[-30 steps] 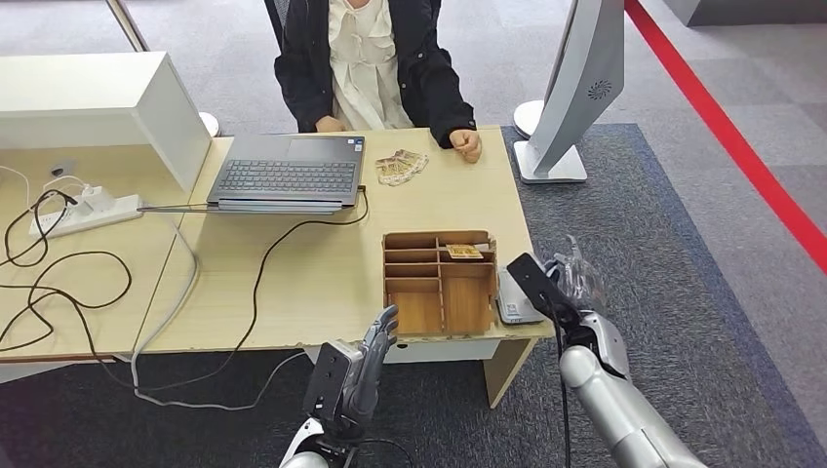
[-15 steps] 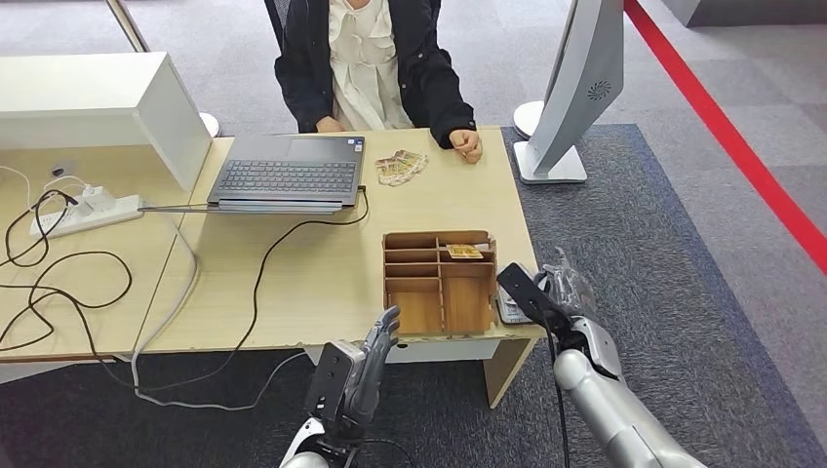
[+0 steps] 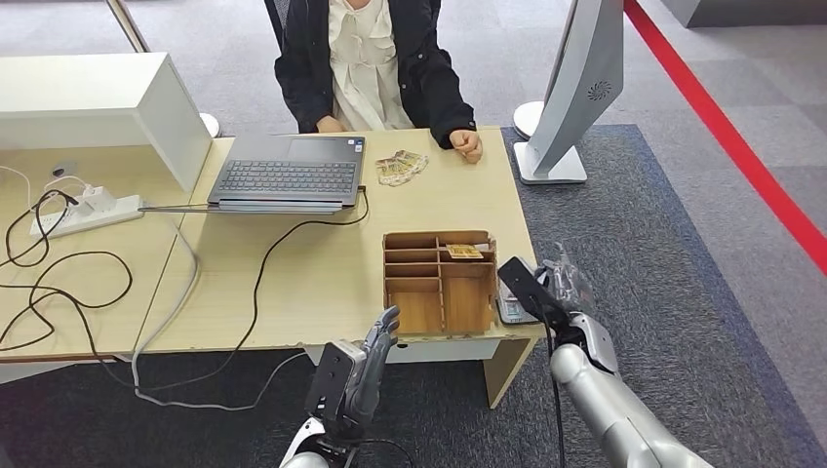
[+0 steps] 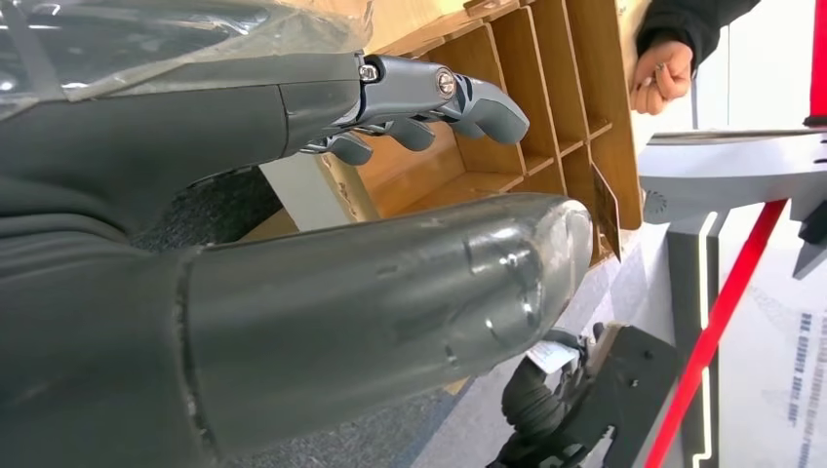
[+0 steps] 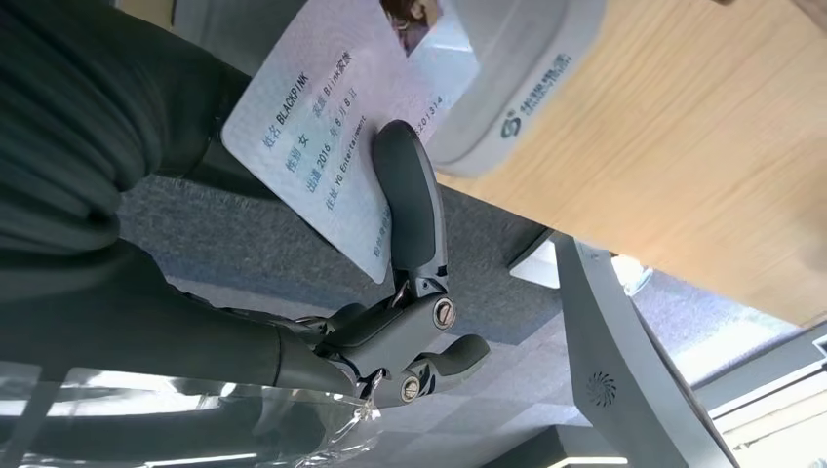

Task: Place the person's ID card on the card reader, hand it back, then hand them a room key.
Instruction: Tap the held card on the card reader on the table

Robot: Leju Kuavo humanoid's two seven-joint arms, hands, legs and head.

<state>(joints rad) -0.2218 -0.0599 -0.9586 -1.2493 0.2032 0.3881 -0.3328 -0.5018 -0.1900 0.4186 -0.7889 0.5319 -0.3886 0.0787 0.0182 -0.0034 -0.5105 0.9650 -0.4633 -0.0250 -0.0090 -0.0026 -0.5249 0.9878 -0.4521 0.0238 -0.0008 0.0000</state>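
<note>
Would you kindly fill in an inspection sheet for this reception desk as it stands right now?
Surface: wooden desk, mostly bare in the middle.
Job's things: ID card held beside the white card reader at the desk's corner; room key in the wooden organiser.
Clutter: laptop, loose cards, power strip.
Hands: right hand grips the ID card; left hand holds nothing, near the desk edge.
Cables: black cable and white cables trailing across the desk.
Surroundings: seated person, kiosk stand, red floor line.
</note>
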